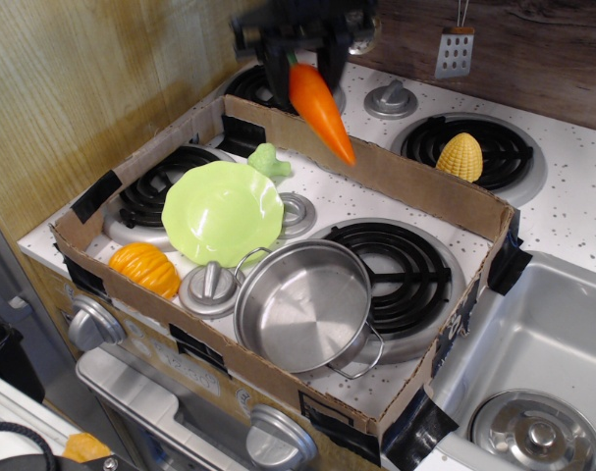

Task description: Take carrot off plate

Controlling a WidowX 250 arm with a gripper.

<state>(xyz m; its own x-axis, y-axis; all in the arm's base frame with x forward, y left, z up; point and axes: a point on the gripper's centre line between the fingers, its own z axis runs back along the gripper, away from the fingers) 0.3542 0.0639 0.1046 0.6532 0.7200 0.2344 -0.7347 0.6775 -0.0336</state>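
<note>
My gripper (299, 57) is at the top of the view, blurred, above the far wall of the cardboard box. It is shut on the orange carrot (321, 110) at its dark green stem end. The carrot hangs in the air, tip pointing down and to the right, over the box's far wall. The lime-green plate (223, 212) with a wavy rim lies empty on the left stove burner inside the box, well below and left of the carrot.
A steel pot (302, 305) stands at the box's front. An orange pumpkin (145, 269) lies at the front left. A yellow corn cob (460, 156) sits on the far right burner outside the cardboard box (396, 177). A sink (533, 363) is at right.
</note>
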